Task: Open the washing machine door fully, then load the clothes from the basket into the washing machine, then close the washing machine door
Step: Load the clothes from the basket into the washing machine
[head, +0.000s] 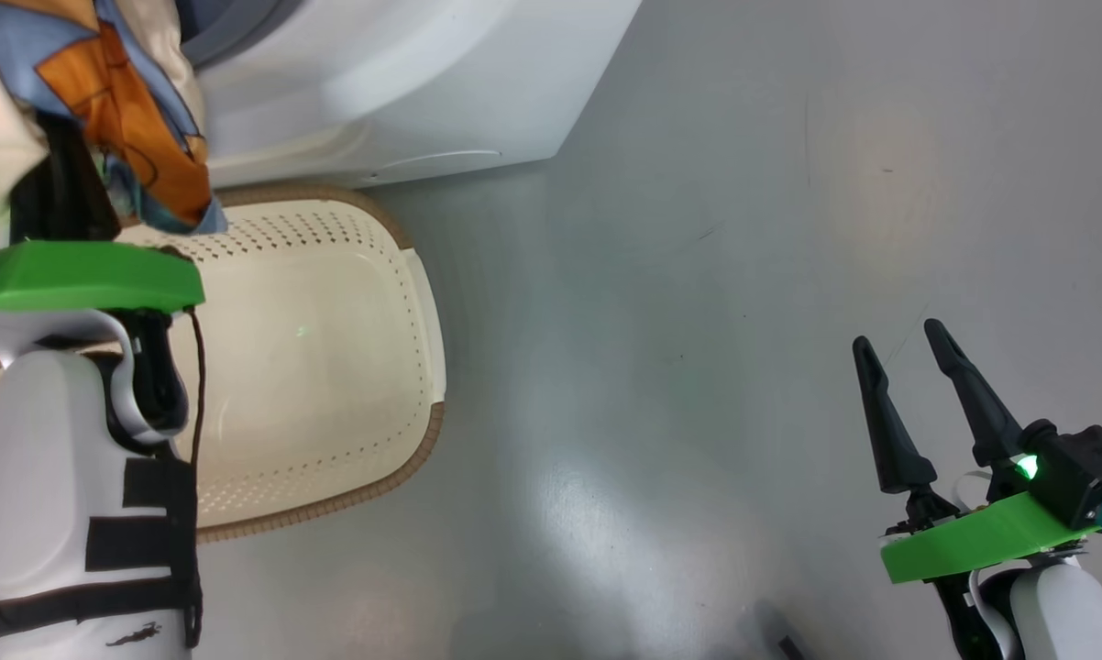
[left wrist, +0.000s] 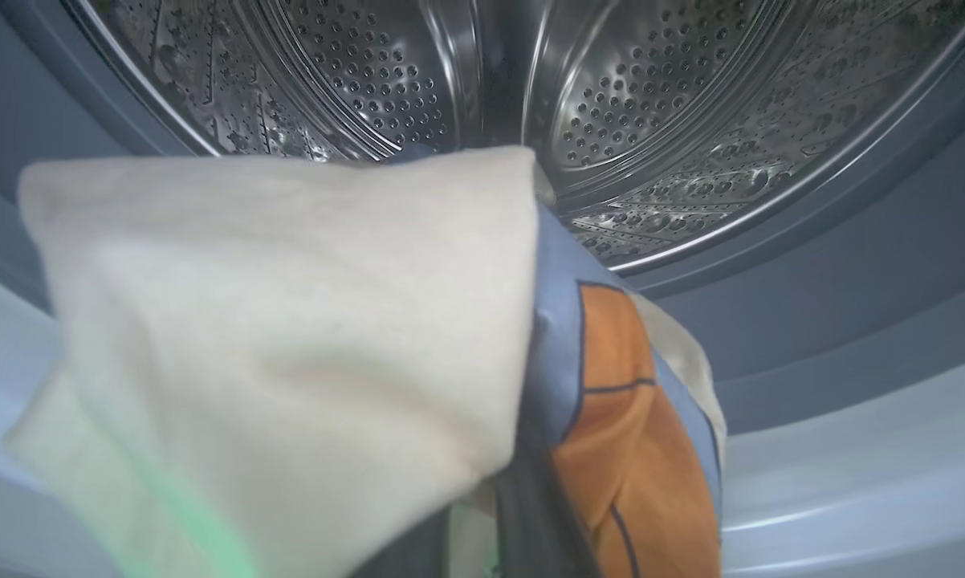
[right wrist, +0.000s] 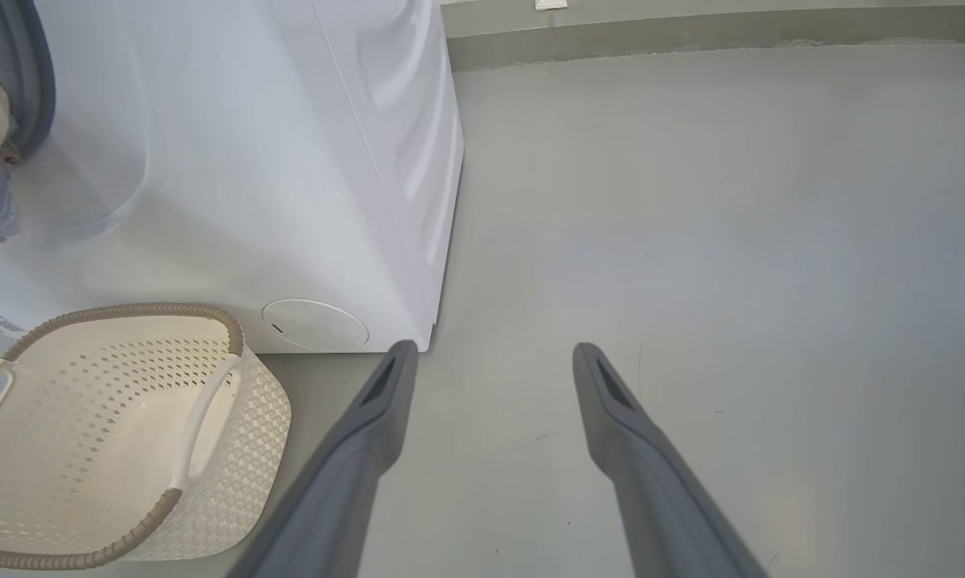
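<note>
basket (head: pixel 317 367) and washing machine (head: pixel 404 82) on grey floor (head: pixel 743 275)

I see the cream and blue-orange clothes (left wrist: pixel 274 321) as soft matt cloth, the perforated steel drum (left wrist: pixel 651 104) as mirror-glossy, the cream perforated basket (head: pixel 423 321) as smooth plastic, its brown rim (head: pixel 331 501) woven-looking.

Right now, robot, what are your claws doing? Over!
Left claw shut on clothes, at the drum mouth. Right claw open, empty, over floor. Basket looks empty. Nothing blocking the drum.

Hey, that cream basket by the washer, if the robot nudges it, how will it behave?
The basket looks empty with thin perforated walls, so probably light. On the glossy floor it would likely slide easily. Pushed at the rim, it might tip.
</note>
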You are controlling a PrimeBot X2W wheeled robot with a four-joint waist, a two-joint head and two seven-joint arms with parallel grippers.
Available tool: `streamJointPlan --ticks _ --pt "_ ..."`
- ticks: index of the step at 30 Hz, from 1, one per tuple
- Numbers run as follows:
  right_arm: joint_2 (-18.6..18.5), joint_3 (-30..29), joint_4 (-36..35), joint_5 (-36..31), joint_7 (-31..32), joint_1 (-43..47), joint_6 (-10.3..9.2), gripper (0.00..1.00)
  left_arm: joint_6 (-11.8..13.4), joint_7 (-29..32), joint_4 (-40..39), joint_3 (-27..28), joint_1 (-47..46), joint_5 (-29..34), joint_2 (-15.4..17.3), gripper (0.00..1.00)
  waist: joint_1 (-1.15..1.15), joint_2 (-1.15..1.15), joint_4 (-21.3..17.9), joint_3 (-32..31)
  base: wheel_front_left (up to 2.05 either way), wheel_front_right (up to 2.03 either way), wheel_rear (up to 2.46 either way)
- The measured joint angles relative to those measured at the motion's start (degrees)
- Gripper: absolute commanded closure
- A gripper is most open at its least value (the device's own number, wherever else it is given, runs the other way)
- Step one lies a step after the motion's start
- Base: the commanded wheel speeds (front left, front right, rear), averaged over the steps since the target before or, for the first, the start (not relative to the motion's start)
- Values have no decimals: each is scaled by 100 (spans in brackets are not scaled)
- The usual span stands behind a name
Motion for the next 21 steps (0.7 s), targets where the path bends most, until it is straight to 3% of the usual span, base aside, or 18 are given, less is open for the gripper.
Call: streamJointPlan --ticks 5,10,21 --pt "75 33 27 1 0 0 0 0 2 1 -102 -98 -26 3 24 100 0 0 -52 -43 0 0 0" --pt "110 96 67 10 0 1 0 0 22 76 89 -124 -325 64 245 100 0 0 -161 -84 0 0 0" --pt "148 219 170 52 0 24 0 0 137 144 1460 -96 -1615 164 701 100 0 0 -496 -207 0 0 0"
